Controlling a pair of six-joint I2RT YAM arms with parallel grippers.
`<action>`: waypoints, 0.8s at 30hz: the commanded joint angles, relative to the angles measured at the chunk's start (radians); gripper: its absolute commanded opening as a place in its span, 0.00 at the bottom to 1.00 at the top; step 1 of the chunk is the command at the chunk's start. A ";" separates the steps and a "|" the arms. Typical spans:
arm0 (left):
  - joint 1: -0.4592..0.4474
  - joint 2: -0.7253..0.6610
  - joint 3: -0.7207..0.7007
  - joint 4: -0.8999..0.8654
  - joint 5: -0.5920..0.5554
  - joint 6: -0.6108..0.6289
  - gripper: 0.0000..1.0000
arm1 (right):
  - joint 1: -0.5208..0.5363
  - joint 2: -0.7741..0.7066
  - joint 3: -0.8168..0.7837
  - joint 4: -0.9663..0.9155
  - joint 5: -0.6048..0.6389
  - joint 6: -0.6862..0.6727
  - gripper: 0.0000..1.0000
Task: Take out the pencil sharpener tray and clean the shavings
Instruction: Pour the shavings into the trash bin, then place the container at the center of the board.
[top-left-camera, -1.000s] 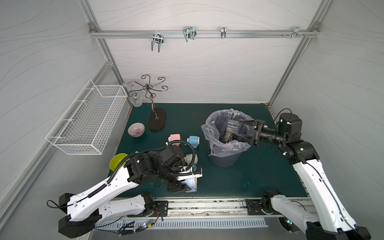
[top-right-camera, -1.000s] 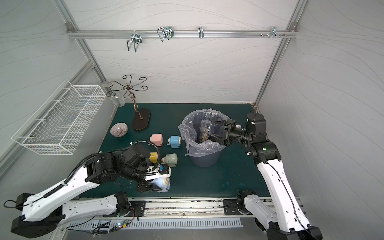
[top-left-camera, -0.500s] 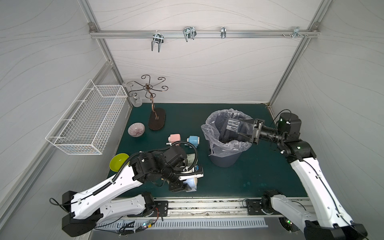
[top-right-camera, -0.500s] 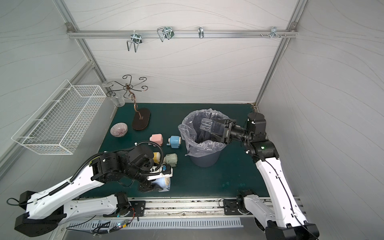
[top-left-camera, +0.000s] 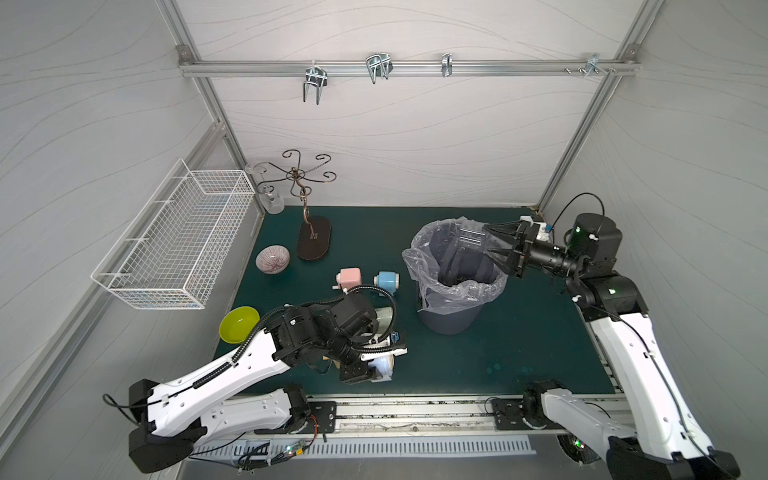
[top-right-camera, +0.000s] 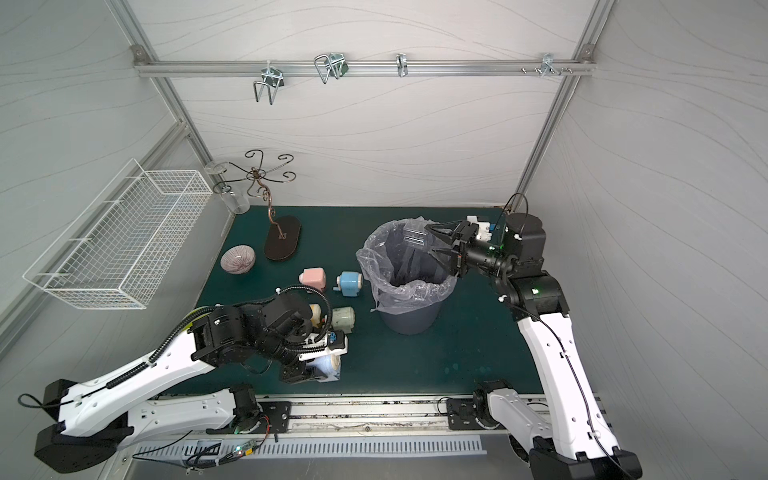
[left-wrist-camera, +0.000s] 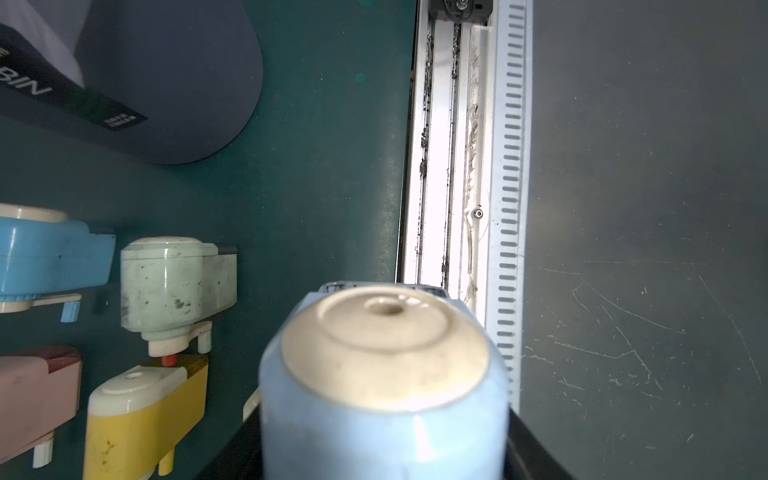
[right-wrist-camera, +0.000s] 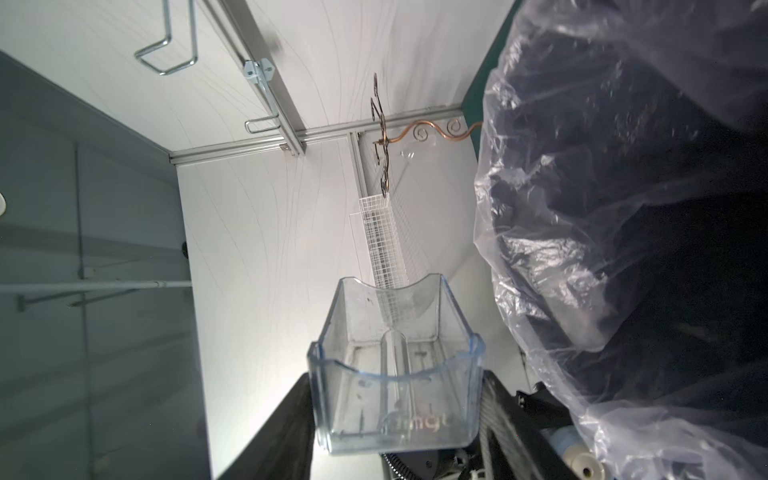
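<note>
fingers (right-wrist-camera: 286, 432) clamp tray (right-wrist-camera: 395, 374), its length pointing over bin (top-left-camera: 451, 320).

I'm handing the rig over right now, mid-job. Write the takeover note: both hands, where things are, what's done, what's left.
Left hand: shut on the light-blue pencil sharpener, near the front edge of the green mat.
Right hand: shut on the clear tray, held above the lined bin, over the rim nearest the right arm.
Done: the tray is out and looks empty, with only faint smudges inside. Dark shavings seem to lie at the bin's bottom.
Left: probably slide the tray back into the sharpener.
</note>
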 joint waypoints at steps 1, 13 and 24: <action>-0.003 0.000 0.001 0.033 -0.009 -0.002 0.00 | -0.005 -0.083 0.065 -0.162 0.250 -0.444 0.00; -0.002 -0.020 -0.060 0.096 -0.060 -0.035 0.00 | 0.002 -0.336 -0.335 -0.099 1.232 -0.886 0.00; -0.002 -0.044 -0.121 0.136 -0.083 -0.080 0.00 | 0.372 -0.326 -0.768 0.312 1.643 -0.803 0.00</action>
